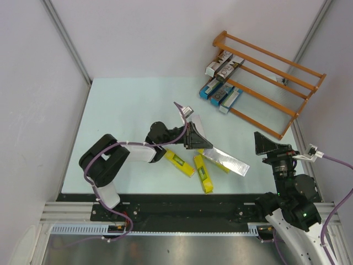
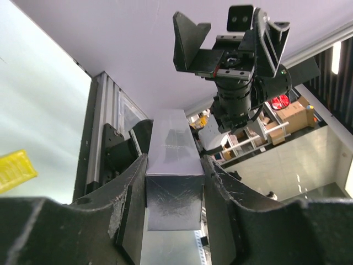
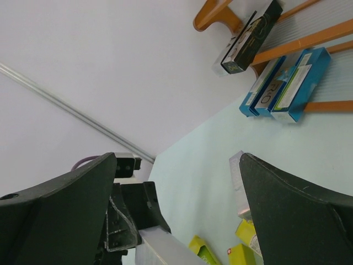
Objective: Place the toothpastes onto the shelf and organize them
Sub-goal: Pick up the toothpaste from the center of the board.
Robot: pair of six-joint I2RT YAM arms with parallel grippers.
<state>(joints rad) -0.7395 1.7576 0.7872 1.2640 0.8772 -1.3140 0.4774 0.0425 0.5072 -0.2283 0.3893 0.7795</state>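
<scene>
Your left gripper [image 1: 194, 138] grips a long silver-grey carton [image 1: 225, 159]. Roughly five shelved cartons [image 1: 219, 95] sit on the orange-brown wooden shelf [image 1: 270, 53], and three yellow cartons [image 1: 203, 174] lie well short of it.

Left arm [image 1: 138, 152]: black joints, white links; right arm [image 1: 289, 187]: same, lilac cable [image 1: 337, 160], green LED [image 1: 302, 214]; jaws matte black, scuffed grey at edges.

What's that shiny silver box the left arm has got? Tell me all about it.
The silver toothpaste carton is long, narrow and square-ended, of glossy, lightly scuffed cardboard. The left arm's fingers clamp its two long sides near one end. It points towards the right arm, crossing over the yellow cartons; whether it touches them is unclear.
</scene>
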